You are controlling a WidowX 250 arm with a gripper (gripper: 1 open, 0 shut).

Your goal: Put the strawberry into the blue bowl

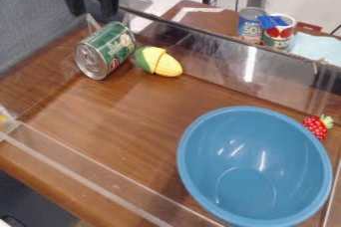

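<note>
The strawberry, small and red with a green top, lies at the right edge of the table, just beyond the far right rim of the blue bowl. That wide light-blue bowl sits at the front right with nothing inside it. My black gripper hangs at the top left, pointing down, open with nothing between its fingers. It is above and behind a green can lying on its side, far across the table from the strawberry and the bowl.
A green can lies on its side at the back left, with a yellow-green corn-like toy beside it. Two small cans stand at the back right. A clear plastic wall crosses the back and a low clear rail edges the front.
</note>
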